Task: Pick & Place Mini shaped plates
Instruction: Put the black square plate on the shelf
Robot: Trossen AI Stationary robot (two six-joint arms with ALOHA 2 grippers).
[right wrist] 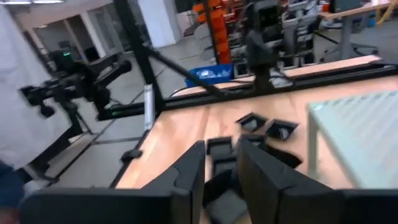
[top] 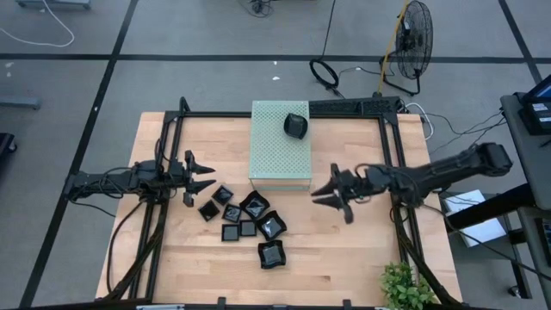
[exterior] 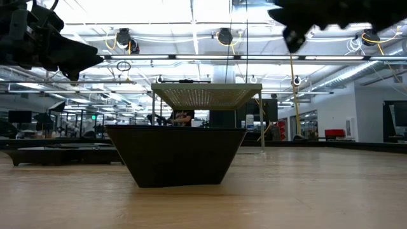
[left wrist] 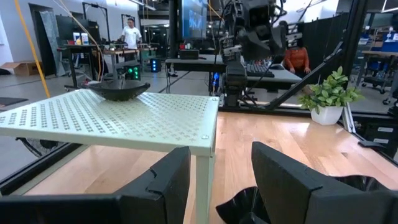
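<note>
Several mini shaped plates (top: 247, 219), glossy black, lie flat in a cluster on the wooden table in front of the pale green perforated box (top: 280, 151). One more plate (top: 295, 126) sits on the box top, also seen in the left wrist view as a plate (left wrist: 118, 91). My left gripper (top: 209, 176) hovers open, left of the box and above the cluster's left edge. My right gripper (top: 315, 196) hovers open to the right of the box's near corner, pointing at the cluster (right wrist: 266, 128). In the low view one plate (exterior: 175, 156) stands close to the camera.
Black frame rails (top: 392, 172) run along the table's sides and far edge. A potted plant (top: 405, 288) stands at the near right corner. Bare wood (top: 344, 250) lies right of the cluster. People (left wrist: 130, 31) are in the room beyond the table.
</note>
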